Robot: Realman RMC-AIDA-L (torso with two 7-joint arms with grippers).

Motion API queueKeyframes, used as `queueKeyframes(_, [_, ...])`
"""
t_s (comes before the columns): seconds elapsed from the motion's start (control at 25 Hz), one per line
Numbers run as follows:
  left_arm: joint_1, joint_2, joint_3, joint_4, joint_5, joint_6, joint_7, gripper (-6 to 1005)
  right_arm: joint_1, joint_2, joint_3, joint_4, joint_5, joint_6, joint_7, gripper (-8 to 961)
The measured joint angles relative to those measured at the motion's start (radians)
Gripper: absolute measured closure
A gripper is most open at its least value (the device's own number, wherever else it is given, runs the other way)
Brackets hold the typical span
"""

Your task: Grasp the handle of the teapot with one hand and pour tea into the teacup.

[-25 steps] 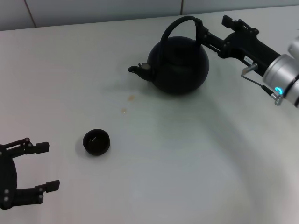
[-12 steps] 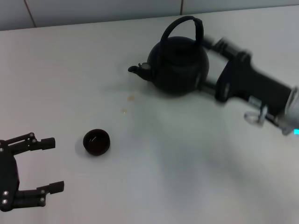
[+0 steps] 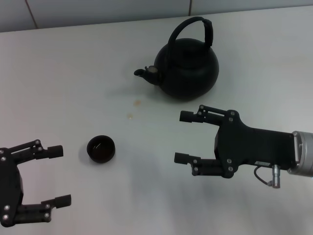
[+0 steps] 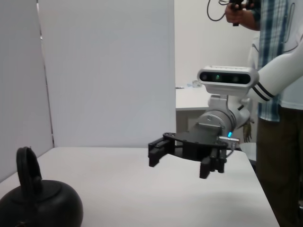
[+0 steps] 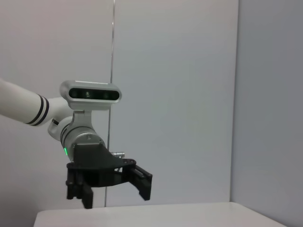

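watching: i see both arms free of the pot, nothing gripped.
teapot: the round matte-black teapot [image 3: 187, 67] stands upright at the far side of the white desk [image 3: 73, 73], spout toward my left, its tall arched black handle [image 3: 191, 30] untouched.
teacup: the tiny black bowl-shaped teacup [image 3: 100, 149] sits near my left side, well apart from the pot.
right claw: the right claw [image 3: 183, 137] hovers released, nearer me than the teapot, fingers pointing left; i judge it's clear of the handle, not lined up to grasp.
left claw: the left claw [image 3: 58, 175] is parked released beside the cup.
change: a second ago the right claw was at the handle's right side; now it has swung down and away.
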Motion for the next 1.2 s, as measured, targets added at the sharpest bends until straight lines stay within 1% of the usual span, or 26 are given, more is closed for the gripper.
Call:
queueKeyframes(0.04, [-0.001, 0.001, -0.011, -0.009, 0.001, 0.001, 0.002, 162, -0.003, 0.002, 0.000, 0.000, -0.003, 0.000, 0.000, 180])
queueKeyframes(0.52, [0.009, 0.003, -0.013, -0.013, 0.004, 0.002, 0.002, 162, 0.005, 0.009, 0.001, -0.004, -0.041, 0.009, 0.029, 180])
queueKeyframes(0.64, [0.010, 0.004, -0.013, -0.013, 0.005, 0.002, 0.002, 162, 0.006, 0.017, 0.000, -0.006, -0.042, 0.009, 0.030, 179])
queueKeyframes(0.88, [0.008, 0.005, -0.013, -0.014, 0.006, -0.001, 0.002, 163, 0.007, 0.020, -0.005, -0.009, -0.042, 0.011, 0.030, 179])
queueKeyframes(1.0, [-0.005, 0.001, -0.019, -0.011, 0.001, -0.010, 0.003, 162, 0.007, 0.020, -0.008, -0.009, -0.042, 0.019, 0.030, 179])
queueKeyframes(1.04, [-0.020, -0.001, -0.023, -0.011, 0.000, -0.015, 0.004, 162, 0.008, 0.021, -0.012, -0.009, -0.042, 0.020, 0.032, 179])
queueKeyframes(1.2, [-0.043, -0.002, -0.029, -0.016, 0.001, -0.023, 0.006, 163, 0.009, 0.021, -0.015, -0.009, -0.042, 0.020, 0.038, 179])
